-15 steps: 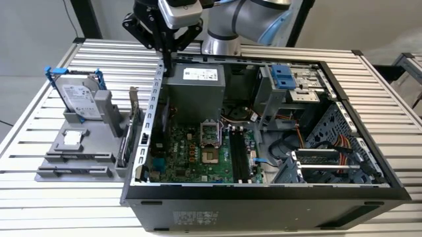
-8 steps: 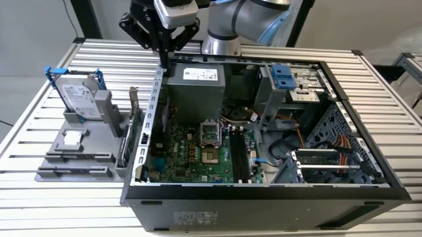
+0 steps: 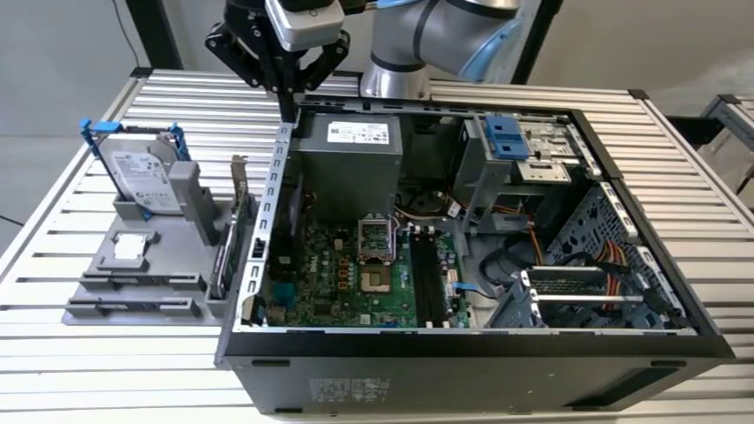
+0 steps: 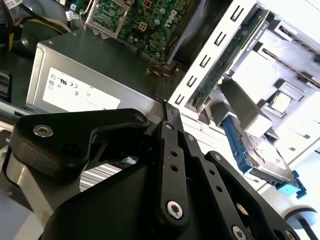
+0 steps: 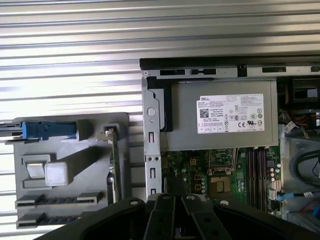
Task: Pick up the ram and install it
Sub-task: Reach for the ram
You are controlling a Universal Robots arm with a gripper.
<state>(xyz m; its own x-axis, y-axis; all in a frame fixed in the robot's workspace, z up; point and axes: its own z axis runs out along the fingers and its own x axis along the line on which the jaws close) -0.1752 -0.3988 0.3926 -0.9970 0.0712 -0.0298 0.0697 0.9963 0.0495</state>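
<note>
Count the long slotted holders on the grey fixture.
2, parallel on the grey fixture: far holder and near holder, at its end nearest the exterior view's camera.

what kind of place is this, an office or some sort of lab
Probably a robotics lab or test bench: an open computer case lies on a slatted metal table, a grey holder beside it carries a hard drive, and a robot gripper hangs above the case's edge.

place: robotics lab | cues: slatted metal bench (image 3: pixel 118 371); open computer case (image 3: pixel 471 371); parts fixture (image 3: pixel 130 291)
</note>
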